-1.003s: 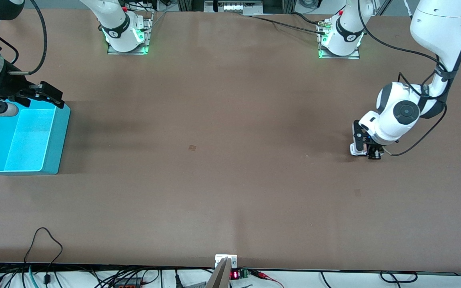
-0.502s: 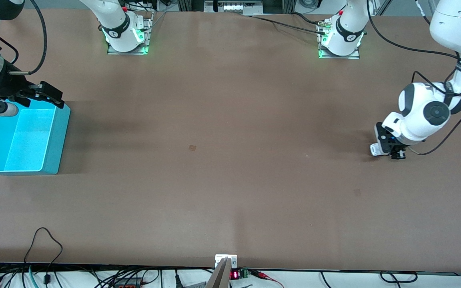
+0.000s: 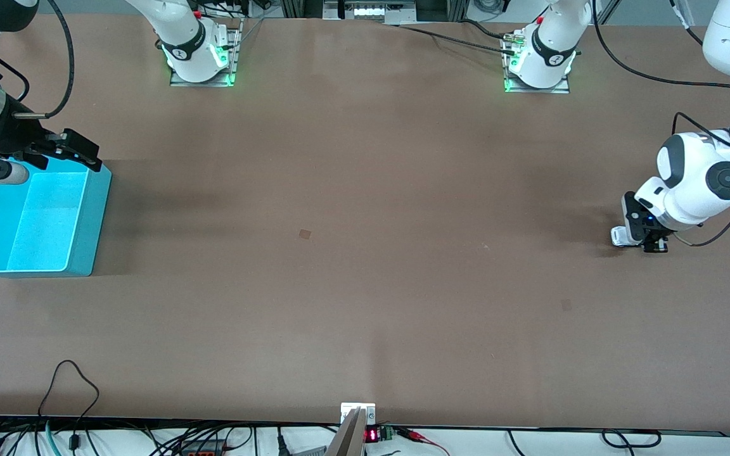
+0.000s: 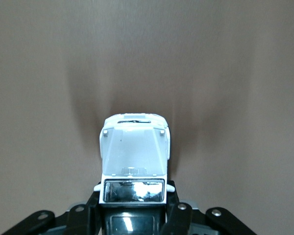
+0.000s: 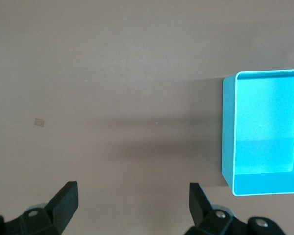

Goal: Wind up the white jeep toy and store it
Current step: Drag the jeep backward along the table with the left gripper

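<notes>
The tiny white plastic jeep toy, with a dark glossy windscreen and a boxy bonnet, sits down at the brown tabletop near the left arm's end. It is clamped at its rear between the left gripper fingers, bonnet pointing away from the wrist

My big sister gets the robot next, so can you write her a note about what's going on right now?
Left gripper: shut on the jeep, low over the table at the left arm's end.
Right gripper: open, holds nothing, waits up by the blue bin at the right arm's end.
Done: jeep is gripped. Whether it is wound, I can't tell.
Left: get the jeep across the table and into the bin, which has nothing in it.
</notes>
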{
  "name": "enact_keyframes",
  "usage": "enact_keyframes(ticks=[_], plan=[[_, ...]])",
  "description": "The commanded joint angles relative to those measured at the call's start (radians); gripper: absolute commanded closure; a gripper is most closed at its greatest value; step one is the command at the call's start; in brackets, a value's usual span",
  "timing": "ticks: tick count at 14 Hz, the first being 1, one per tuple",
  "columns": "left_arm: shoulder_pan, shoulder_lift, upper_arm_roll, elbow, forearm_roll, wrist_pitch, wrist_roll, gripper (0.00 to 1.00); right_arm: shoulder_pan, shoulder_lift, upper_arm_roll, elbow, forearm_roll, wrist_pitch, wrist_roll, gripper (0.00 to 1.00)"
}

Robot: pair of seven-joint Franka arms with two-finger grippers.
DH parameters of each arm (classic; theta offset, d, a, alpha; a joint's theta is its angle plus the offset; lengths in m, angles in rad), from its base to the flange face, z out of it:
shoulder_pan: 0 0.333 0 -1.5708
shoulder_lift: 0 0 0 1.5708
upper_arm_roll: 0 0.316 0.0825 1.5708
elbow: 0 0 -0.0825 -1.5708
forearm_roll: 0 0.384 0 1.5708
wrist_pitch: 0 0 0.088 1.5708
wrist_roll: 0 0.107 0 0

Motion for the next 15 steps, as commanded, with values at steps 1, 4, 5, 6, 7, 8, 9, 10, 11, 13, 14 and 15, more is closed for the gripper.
enact_keyframes(ticks=[1, 4, 5, 6, 7, 8, 9, 10, 11, 13, 14, 15], plan=[[0.041, 0.077, -0.002, 0.032, 0.020, 0.015, 0.024, 0.79, -0.004, 0.004, 0.002, 0.018, 0.015, -0.005, -0.002, 0.00], [0.053, 0.077, 0.004, 0.032, 0.020, 0.015, 0.053, 0.79, -0.006, 0.006, 0.002, 0.020, 0.015, -0.005, -0.002, 0.00], [0.068, 0.077, 0.004, 0.034, 0.020, 0.016, 0.054, 0.79, -0.006, 0.004, 0.002, 0.018, 0.015, -0.005, -0.002, 0.00], [0.073, 0.077, 0.004, 0.034, 0.022, 0.017, 0.056, 0.79, -0.006, 0.004, 0.002, 0.020, 0.015, -0.005, -0.002, 0.00], [0.073, 0.079, 0.004, 0.034, 0.022, 0.017, 0.057, 0.78, -0.008, 0.004, 0.002, 0.020, 0.015, -0.005, -0.004, 0.00], [0.073, 0.077, 0.004, 0.034, 0.022, 0.017, 0.063, 0.78, -0.008, 0.004, 0.002, 0.020, 0.015, -0.005, -0.004, 0.00], [0.073, 0.077, 0.004, 0.034, 0.022, 0.017, 0.066, 0.78, -0.008, 0.004, 0.002, 0.020, 0.015, -0.005, -0.004, 0.00], [0.073, 0.077, 0.004, 0.035, 0.022, 0.017, 0.066, 0.78, -0.006, 0.004, 0.002, 0.020, 0.015, -0.005, -0.004, 0.00], [0.073, 0.079, 0.004, 0.040, 0.022, 0.017, 0.068, 0.77, -0.008, 0.004, 0.002, 0.020, 0.014, -0.005, -0.004, 0.00], [0.072, 0.079, 0.002, 0.044, 0.022, 0.017, 0.068, 0.66, -0.008, 0.006, 0.002, 0.020, 0.014, -0.005, -0.005, 0.00], [0.073, 0.076, -0.002, 0.044, 0.023, 0.017, 0.070, 0.15, -0.008, 0.004, 0.002, 0.020, 0.014, -0.005, -0.005, 0.00], [0.064, 0.069, -0.007, 0.044, 0.022, 0.015, 0.070, 0.00, -0.008, 0.006, 0.002, 0.020, 0.015, -0.005, -0.004, 0.00]])
